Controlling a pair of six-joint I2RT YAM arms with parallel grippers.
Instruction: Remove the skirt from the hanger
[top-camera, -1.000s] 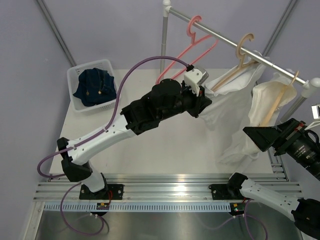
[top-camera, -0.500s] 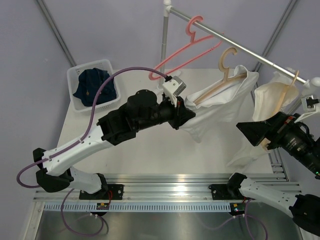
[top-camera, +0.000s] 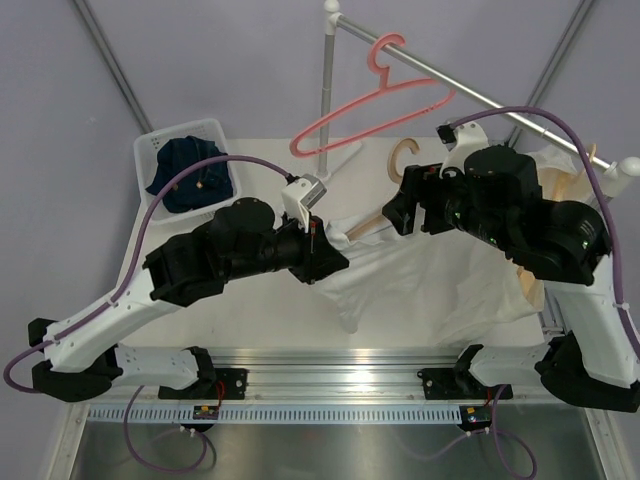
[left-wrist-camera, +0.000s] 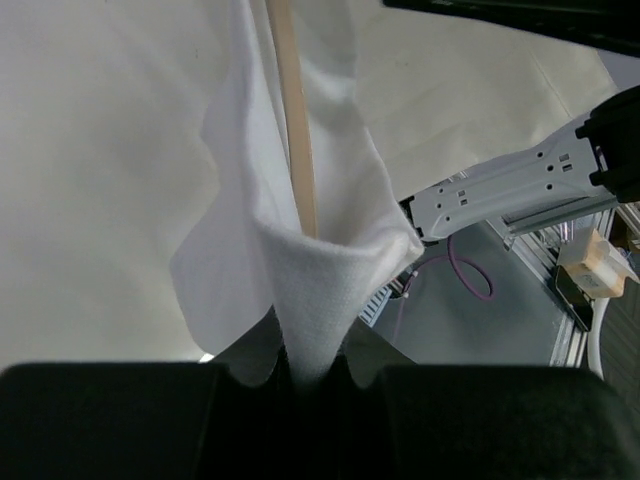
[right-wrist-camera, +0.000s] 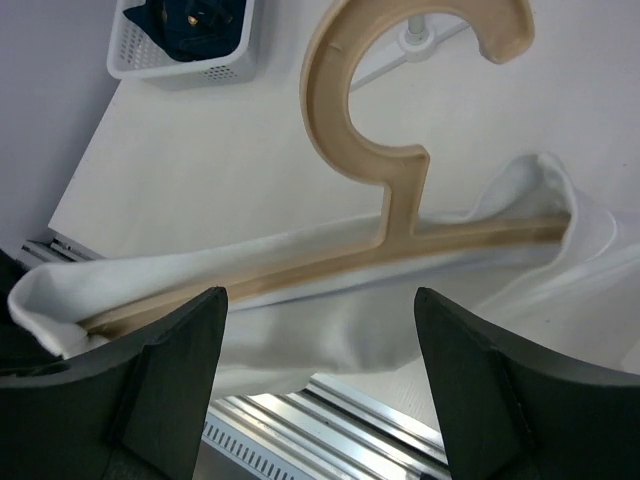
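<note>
- Table (top-camera: 250, 300) — the white skirt (top-camera: 430, 285) is spread above its near right part, threaded on the wooden hanger (right-wrist-camera: 392, 190).
- Left gripper (left-wrist-camera: 310, 372) — fingers clamped on the skirt's left corner, just beside the hanger's end.
- Right gripper (right-wrist-camera: 318, 300) — fingers spread wide, holding nothing, close to the hanger's neck.

Skirt (top-camera: 430, 290) plain white, no print; hanger (right-wrist-camera: 402, 195) in it is tan wood, spare hanger (top-camera: 384, 78) on the silver rail (top-camera: 480, 95) is pink. Basket (top-camera: 148, 160) is white lattice with a dark navy garment (top-camera: 190, 175) inside; table (top-camera: 280, 320) off-white, walls (top-camera: 200, 60) pale lilac. Left arm (top-camera: 230, 255) and right arm (top-camera: 520, 210) both black at the wrist end with white lower links, cables (top-camera: 530, 109) purple.
</note>
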